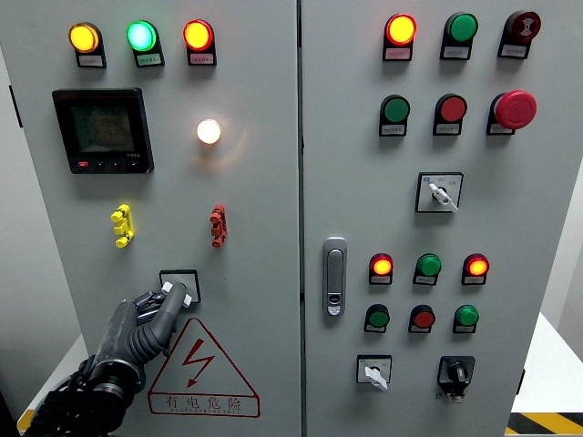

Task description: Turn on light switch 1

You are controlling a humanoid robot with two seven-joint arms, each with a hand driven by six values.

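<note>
A small rotary light switch (179, 279) on a black-framed plate sits low on the left cabinet door, above the red warning triangle (202, 369). My left hand (169, 295) reaches up from the lower left, and its dark fingers (164, 314) are closed around the switch's white knob, hiding most of it. Above it, a round white lamp (209, 131) glows on the same door. My right hand does not show.
The left door also carries three lit pilot lamps (140, 36), a black meter display (101, 130), a yellow clip (122, 225) and a red clip (218, 225). The right door has a chrome handle (334, 275), several buttons, rotary selectors (439, 192) and a red emergency stop (516, 109).
</note>
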